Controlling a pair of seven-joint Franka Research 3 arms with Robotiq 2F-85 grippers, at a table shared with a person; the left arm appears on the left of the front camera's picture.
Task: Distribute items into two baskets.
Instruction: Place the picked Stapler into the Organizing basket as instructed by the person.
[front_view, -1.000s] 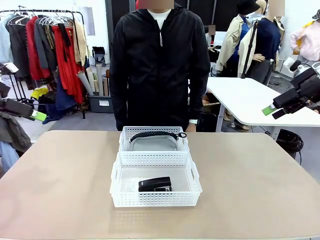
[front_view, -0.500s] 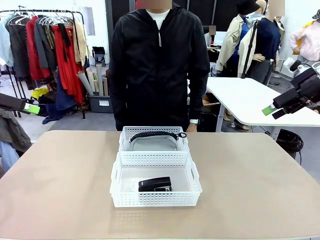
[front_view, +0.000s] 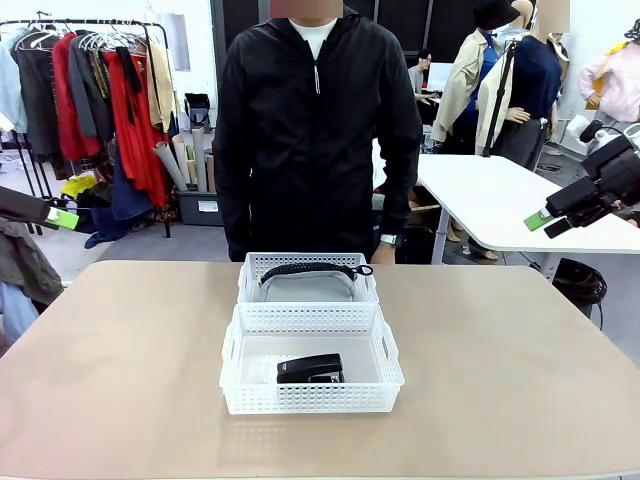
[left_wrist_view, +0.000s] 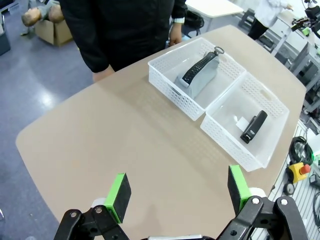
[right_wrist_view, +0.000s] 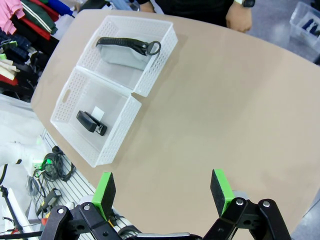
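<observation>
Two white lattice baskets stand end to end at the table's middle. The far basket (front_view: 250, 268) holds the grey pouch (front_view: 307, 284) with its black zipper and strap. The near basket (front_view: 232, 350) holds the small black stapler (front_view: 310, 369). My left gripper (front_view: 62, 219) hangs high off the table's left edge, open and empty. My right gripper (front_view: 540, 222) hangs high at the right, open and empty too. The left wrist view shows the pouch (left_wrist_view: 199, 76) and stapler (left_wrist_view: 254, 127) in their baskets beyond my open left gripper (left_wrist_view: 177, 192). The right wrist view shows the pouch (right_wrist_view: 123, 52) and stapler (right_wrist_view: 91, 122) past my right gripper (right_wrist_view: 163, 195).
A person in a black jacket (front_view: 318, 130) stands at the far edge, hands down by the table. Bare tan tabletop (front_view: 510, 360) lies on both sides of the baskets. A clothes rack (front_view: 100, 110) is behind at the left and a white table (front_view: 490, 200) at the right.
My left gripper has risen slightly and drawn back toward the left edge. The person shifted a little. The baskets, the items and my right gripper stayed put.
</observation>
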